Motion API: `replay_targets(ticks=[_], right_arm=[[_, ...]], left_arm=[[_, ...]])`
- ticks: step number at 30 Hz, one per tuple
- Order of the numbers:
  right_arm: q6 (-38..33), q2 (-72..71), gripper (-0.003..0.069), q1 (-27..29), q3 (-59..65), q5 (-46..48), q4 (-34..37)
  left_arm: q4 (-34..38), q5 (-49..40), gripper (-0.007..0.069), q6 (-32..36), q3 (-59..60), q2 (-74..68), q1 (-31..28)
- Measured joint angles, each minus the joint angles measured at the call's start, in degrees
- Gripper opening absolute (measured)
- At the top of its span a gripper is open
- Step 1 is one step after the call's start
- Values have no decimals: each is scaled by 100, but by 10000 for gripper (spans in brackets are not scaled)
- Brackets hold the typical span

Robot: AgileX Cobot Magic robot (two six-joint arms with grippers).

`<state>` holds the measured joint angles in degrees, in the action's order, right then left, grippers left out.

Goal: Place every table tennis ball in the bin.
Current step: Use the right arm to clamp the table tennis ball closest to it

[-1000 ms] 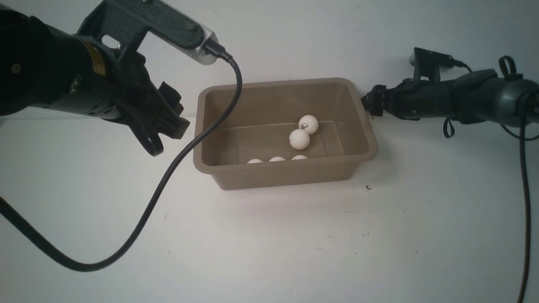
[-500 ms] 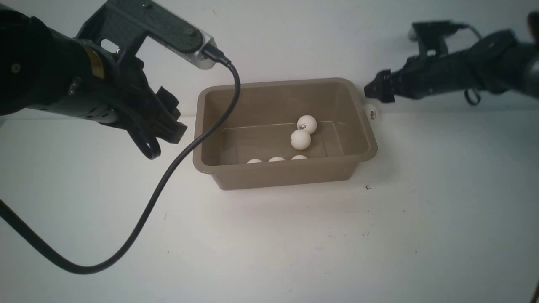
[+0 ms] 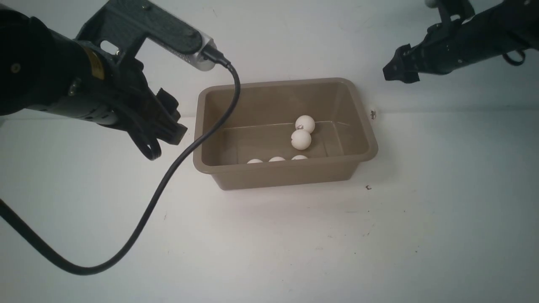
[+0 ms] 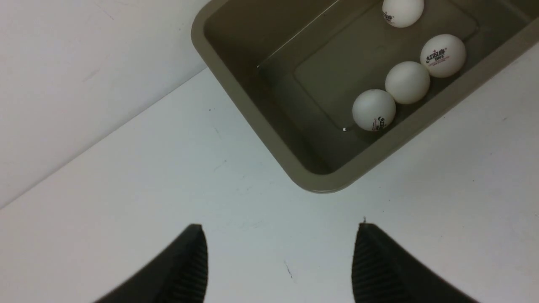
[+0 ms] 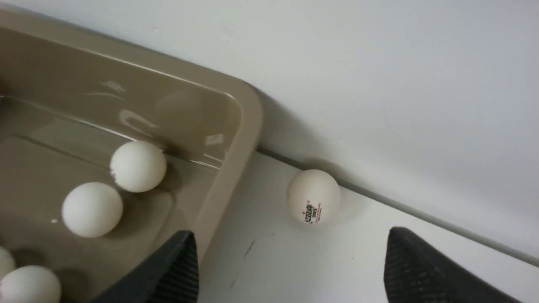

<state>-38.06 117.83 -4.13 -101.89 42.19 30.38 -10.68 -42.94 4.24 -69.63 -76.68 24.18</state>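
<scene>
The right gripper [image 3: 392, 72] has risen up and away from the bin's [image 3: 286, 170] far right corner, baring the sixth ball [image 3: 373, 113], which it hid a second ago. That ball rests on the table [image 3: 269, 244] outside the bin, near the corner's rim but apart from it, close to the wall's [image 3: 294, 42] foot, with bare table on its right. Five balls [image 3: 301, 139] lie inside: two touching mid-floor, three along the near wall. The right jaws stand wide and empty. The left gripper [image 3: 164, 132], jaws apart and empty, hangs left of the bin, hardly changed.
</scene>
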Motion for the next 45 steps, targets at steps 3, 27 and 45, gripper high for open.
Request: replay_targets(ticks=[3, 27, 45], right_arm=[[106, 509, 531, 0, -632, 200, 0], [1159, 2438, 496, -202, -3085, 1608, -765], [1428, 2832, 547, -256, -3079, 1132, -767]], left_arm=[[79, 0, 415, 0, 0, 0, 0], [107, -2, 415, -50, 0, 0, 0], [107, -74, 415, -54, 0, 0, 0]])
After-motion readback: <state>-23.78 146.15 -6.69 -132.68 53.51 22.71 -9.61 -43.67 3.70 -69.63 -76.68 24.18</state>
